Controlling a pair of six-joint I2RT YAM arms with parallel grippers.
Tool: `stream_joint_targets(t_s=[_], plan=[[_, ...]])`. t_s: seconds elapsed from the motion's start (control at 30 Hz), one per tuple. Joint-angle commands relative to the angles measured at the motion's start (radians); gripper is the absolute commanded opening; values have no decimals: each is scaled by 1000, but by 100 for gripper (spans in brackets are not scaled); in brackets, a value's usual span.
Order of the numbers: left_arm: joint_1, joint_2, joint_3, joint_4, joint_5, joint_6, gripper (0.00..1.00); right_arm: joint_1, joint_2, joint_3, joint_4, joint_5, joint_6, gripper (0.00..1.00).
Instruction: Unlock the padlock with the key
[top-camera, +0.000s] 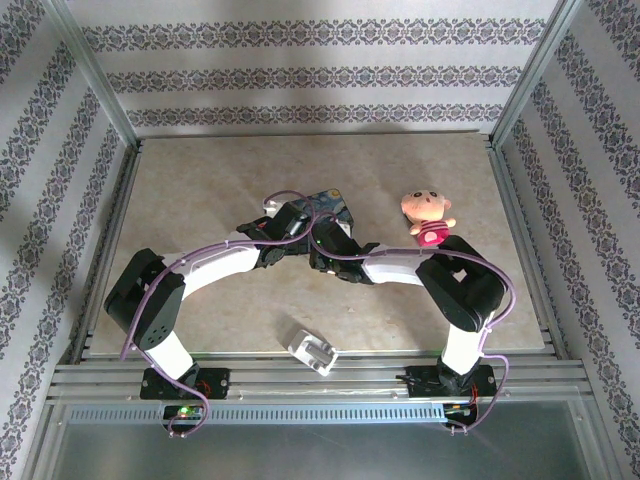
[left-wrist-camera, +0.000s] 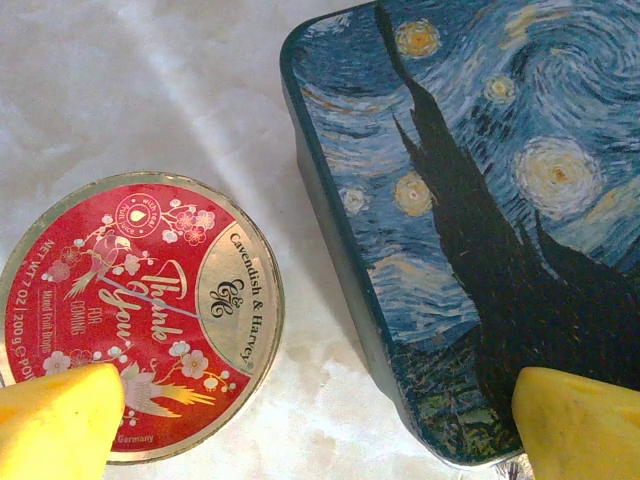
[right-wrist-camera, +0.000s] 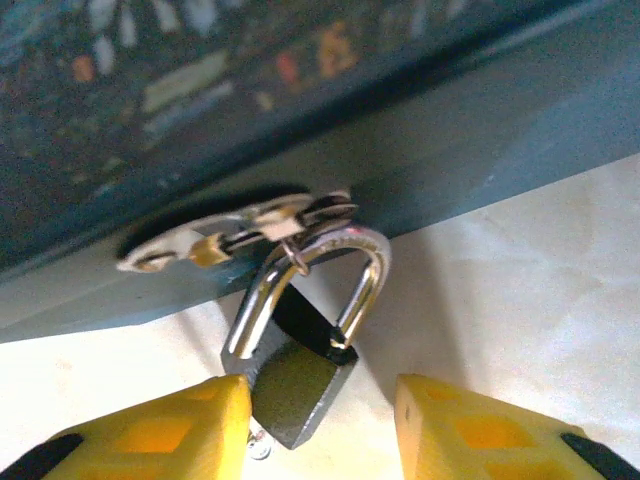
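The padlock has a dark squarish body, and its silvery shackle hangs through the metal hasp on the side of the blue painted tin. My right gripper is open around the padlock's lower half. Its left yellow finger is touching the body, and the right finger is apart from it. A tiny silvery bit peeks from under the body; I cannot tell whether it is the key. My left gripper is open wide above the table, between the tin and a red disc.
The round red-and-gold disc lies flat just left of the tin. A pink plush doll sits beyond the right arm. A white blocky plug lies near the front edge. Patterned walls and metal rails enclose the table.
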Motion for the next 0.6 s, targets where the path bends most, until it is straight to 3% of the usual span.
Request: stream_joint_targets(t_s=[0.0, 0.07, 0.2, 0.57], plan=[[2, 8, -9, -26, 1, -13, 99, 10, 38, 12, -27, 27, 2, 38], [3, 7, -9, -26, 3, -14, 99, 4, 33, 9, -12, 15, 7, 38], [2, 6, -11, -28, 4, -15, 99, 0, 21, 10, 17, -6, 11, 48], [2, 9, -18, -16, 17, -26, 99, 4, 41, 47, 33, 10, 11, 50]])
